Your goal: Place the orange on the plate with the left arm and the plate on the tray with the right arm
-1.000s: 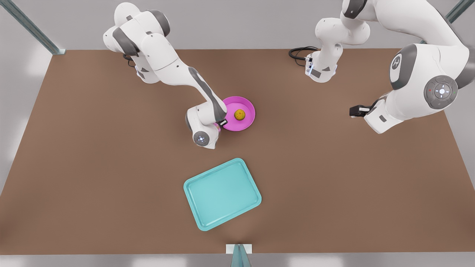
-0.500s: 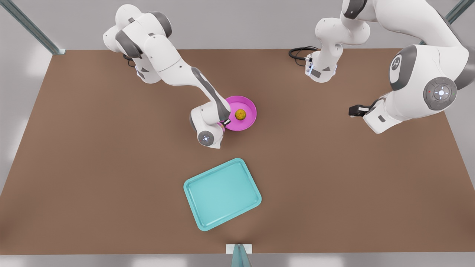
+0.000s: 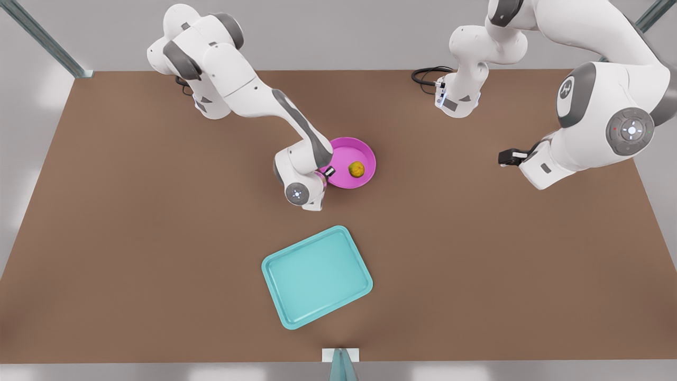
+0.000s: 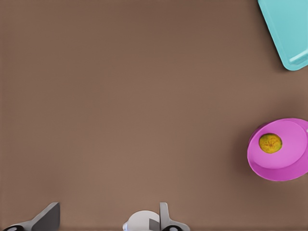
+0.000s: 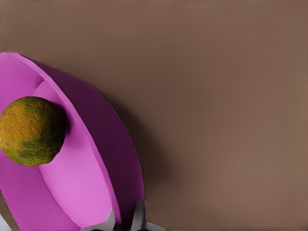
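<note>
Right gripper (image 5: 124, 222) jaws pinch the plate (image 3: 359, 154) rim, orange (image 3: 356, 169) riding inside, up beyond the tray (image 3: 317, 276). Left gripper (image 4: 108, 219) waits well off, jaws spread wide.

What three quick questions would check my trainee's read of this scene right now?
1. True or false: the orange lies in the plate.
2. The right gripper has its jaws: A. shut on the orange; B. shut on the plate's rim; C. open over bare table.
3. Which gripper waits with open jaws, well away from the plate?

Key: 1 true. 2 B. 3 the left gripper.
</note>
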